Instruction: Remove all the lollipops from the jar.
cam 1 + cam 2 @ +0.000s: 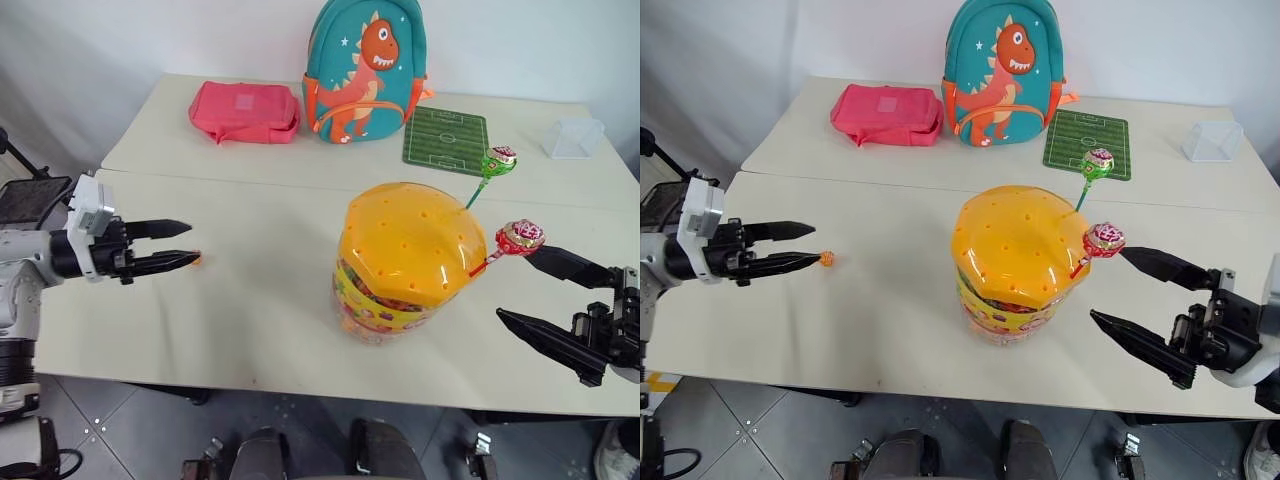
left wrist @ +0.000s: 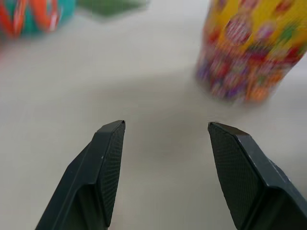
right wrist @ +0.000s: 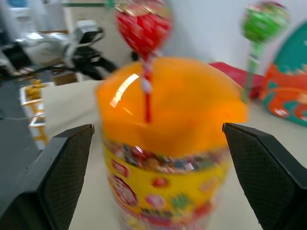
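One lollipop (image 1: 826,258) lies on the table, frame left. Red (image 1: 520,237) and green (image 1: 499,158) remain in my jar (image 1: 410,262). Both grippers, left (image 1: 172,245) and right (image 1: 535,292), are spread, empty.

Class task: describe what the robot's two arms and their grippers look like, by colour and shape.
Each gripper, left and right, has two long black tapered fingers on a black wrist block. The finger pads are cross-hatched. The left arm is grey-white, with a white block above the wrist.
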`<state>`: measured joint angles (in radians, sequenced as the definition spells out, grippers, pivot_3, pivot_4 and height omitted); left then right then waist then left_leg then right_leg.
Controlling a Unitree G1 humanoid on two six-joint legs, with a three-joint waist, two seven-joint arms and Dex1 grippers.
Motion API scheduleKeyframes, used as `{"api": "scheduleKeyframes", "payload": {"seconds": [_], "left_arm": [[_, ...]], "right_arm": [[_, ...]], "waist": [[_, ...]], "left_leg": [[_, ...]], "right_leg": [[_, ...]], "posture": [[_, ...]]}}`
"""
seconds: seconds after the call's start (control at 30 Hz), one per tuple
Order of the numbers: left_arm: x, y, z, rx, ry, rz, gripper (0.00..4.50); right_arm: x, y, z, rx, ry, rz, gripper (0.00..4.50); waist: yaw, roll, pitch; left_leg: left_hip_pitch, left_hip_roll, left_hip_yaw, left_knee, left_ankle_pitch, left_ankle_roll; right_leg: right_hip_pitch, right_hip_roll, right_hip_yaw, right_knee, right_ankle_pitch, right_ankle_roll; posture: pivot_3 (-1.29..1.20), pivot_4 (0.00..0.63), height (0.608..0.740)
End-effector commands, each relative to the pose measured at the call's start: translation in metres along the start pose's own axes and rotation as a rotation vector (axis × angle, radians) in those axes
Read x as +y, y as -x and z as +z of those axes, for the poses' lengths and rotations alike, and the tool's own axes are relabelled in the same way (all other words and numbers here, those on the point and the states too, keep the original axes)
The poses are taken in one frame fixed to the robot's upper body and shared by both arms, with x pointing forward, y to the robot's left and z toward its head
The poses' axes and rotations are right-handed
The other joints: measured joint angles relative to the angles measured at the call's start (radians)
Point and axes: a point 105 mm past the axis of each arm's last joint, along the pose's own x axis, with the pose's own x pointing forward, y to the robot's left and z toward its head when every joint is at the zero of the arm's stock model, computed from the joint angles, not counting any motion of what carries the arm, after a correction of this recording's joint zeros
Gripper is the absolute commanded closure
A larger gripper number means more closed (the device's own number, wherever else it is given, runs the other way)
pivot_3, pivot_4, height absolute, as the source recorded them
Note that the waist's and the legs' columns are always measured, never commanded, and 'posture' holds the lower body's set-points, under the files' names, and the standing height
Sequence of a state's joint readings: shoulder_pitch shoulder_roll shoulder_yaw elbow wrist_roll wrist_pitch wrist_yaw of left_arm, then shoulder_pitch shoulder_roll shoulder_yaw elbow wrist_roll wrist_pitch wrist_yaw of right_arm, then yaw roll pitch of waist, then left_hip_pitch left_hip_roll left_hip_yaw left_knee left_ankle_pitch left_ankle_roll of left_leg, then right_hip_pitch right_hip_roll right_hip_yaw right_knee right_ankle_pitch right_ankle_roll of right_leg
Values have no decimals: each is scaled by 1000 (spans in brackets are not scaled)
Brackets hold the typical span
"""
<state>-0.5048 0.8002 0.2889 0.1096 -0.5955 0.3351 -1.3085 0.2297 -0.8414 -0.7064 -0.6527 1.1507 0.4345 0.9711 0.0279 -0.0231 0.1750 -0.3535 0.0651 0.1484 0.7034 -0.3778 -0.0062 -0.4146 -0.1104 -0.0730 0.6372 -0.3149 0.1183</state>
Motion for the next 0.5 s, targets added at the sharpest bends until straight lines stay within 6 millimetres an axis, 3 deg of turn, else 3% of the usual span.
{"api": "scheduleKeyframes", "payload": {"seconds": [0.03, 0.1, 0.17, 0.3, 0.5], "left_arm": [[-20, -17, 34, -145, -104, -87, 510], [-40, -34, 40, -239, -16, -186, 61], [-54, -37, 38, -244, 56, -288, 61], [-57, -35, 32, -238, 57, -308, 61], [-59, -40, 24, -228, 65, -314, 0]], "right_arm": [[3, -9, 9, -24, 22, 33, 0], [4, -16, 12, -32, 26, 64, 0], [7, -20, 14, -43, 21, 91, 0], [5, -21, 10, -23, 11, 109, 0], [2, -25, 9, -19, 8, 112, 1869]], "waist": [[-3, 0, 0], [-7, 1, 0], [-9, 1, 0], [-6, 1, 0], [-2, 1, 0]], "left_leg": [[0, 0, 0, 0, 0, 0], [1, 0, 0, -1, 0, 0], [1, 0, 0, -1, 0, 0], [1, 0, -1, -1, 0, -1], [1, 0, -1, 0, 0, 0]], "right_leg": [[0, 0, 0, 0, 0, 0], [0, 0, 0, 0, 0, 0], [0, 0, 0, 0, 0, 1], [0, 1, 0, 1, 0, 0], [1, 0, 0, -1, 0, 0]], "posture": [[0, 150, 740], [0, 150, 740], [0, 150, 740], [0, 150, 740], [0, 150, 740]]}}
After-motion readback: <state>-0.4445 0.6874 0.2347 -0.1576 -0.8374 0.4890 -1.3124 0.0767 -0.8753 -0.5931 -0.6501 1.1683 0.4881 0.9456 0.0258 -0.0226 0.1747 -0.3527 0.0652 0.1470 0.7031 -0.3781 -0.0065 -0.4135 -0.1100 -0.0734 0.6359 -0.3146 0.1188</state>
